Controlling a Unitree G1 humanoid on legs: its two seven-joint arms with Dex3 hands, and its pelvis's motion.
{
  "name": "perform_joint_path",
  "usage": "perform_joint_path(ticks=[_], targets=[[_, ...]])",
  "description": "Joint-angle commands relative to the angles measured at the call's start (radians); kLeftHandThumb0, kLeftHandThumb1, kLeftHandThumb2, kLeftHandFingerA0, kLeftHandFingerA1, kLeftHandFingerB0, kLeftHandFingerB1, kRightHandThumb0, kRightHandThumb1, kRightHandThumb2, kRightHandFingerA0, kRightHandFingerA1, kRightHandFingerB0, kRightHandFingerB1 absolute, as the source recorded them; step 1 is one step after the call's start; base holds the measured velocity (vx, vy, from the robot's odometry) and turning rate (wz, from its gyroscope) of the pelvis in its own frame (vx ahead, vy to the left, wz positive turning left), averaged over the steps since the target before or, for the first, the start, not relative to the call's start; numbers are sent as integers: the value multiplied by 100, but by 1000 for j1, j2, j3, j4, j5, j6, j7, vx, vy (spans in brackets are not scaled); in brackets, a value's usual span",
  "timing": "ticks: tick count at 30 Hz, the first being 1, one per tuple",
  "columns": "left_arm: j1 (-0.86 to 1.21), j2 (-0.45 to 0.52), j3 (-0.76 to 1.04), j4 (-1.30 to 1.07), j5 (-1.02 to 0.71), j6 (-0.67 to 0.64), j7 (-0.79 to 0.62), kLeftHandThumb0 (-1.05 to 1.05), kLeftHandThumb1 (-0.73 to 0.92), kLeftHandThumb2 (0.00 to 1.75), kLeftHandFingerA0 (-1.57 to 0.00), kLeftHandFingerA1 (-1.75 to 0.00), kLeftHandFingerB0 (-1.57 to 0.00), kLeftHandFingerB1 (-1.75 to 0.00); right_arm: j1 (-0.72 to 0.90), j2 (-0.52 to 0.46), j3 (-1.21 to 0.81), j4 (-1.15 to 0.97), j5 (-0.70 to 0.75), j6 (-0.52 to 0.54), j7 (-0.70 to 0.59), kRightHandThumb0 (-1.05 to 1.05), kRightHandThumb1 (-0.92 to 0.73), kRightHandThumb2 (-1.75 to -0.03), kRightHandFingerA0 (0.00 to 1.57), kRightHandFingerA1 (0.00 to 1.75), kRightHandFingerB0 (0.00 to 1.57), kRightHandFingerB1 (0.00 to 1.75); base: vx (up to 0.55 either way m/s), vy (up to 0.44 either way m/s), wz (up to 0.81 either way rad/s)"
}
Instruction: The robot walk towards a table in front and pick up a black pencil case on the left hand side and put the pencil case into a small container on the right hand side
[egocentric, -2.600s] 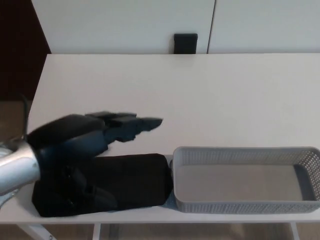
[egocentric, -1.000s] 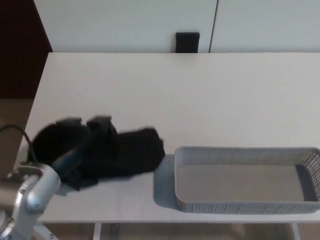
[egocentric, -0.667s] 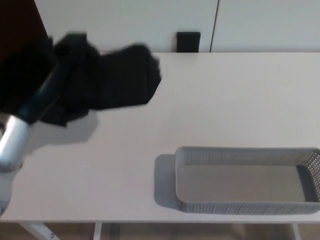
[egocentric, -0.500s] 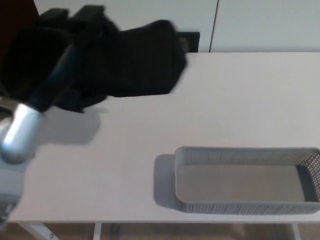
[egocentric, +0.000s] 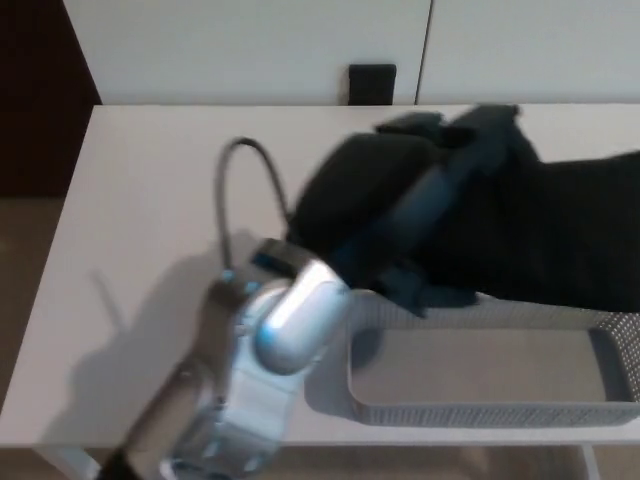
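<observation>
Your left hand (egocentric: 420, 190) has its fingers (egocentric: 410, 125) wrapped over the top of the black pencil case (egocentric: 570, 235), so the case is held and carried, not resting on anything. The picture is motion-blurred here, and hand and case merge into one dark mass, so you cannot make out each finger. The case hangs in the air above the far long rim of the grey mesh container (egocentric: 480, 400), reaching to the picture's right edge. The container sits at the table's near right, and what shows of its floor is bare. Behind the hand, your silver forearm (egocentric: 290, 320) crosses the white table (egocentric: 160, 200) from the lower left, a thin cable (egocentric: 240, 180) looping above it. Your right hand does not show.
</observation>
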Motion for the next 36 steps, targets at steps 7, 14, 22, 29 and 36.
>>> perform_joint_path(ticks=[7, 14, 22, 29, 36], targets=[[-51, -169, -14, 223, -20, 186, -24, -23, 60, 56, -76, -175, -58, -169, -31, -3, 29, 9, -17, -22, -11, -48, -56, -89, 33, 56, 38, 55, 0, 0, 0], [-20, -177, 0, 281, -44, 161, 18, -21, 61, 57, -77, -175, -61, -168, -30, -9, 37, -6, -16, -25, -4, -46, -56, -90, 34, 57, 37, 55, 0, 0, 0], [35, -112, -20, 276, -41, 107, 29, -23, 60, 62, -82, -175, -61, -174, -45, -3, 35, -4, -10, -16, -3, -46, -56, -89, 35, 57, 38, 55, 0, 0, 0], [45, -40, -59, 157, -52, 178, -119, -76, 63, 59, -61, -69, -58, -55, -71, -5, 39, -1, -18, -10, -11, -48, -56, -89, 34, 56, 38, 54, 0, 0, 0], [-58, 110, -117, 49, -42, 285, -397, -101, 61, 103, 0, 0, -1, 0, -99, -9, 40, 9, -24, -5, -20, -48, -57, -92, 38, 59, 39, 55, 0, 0, 0]])
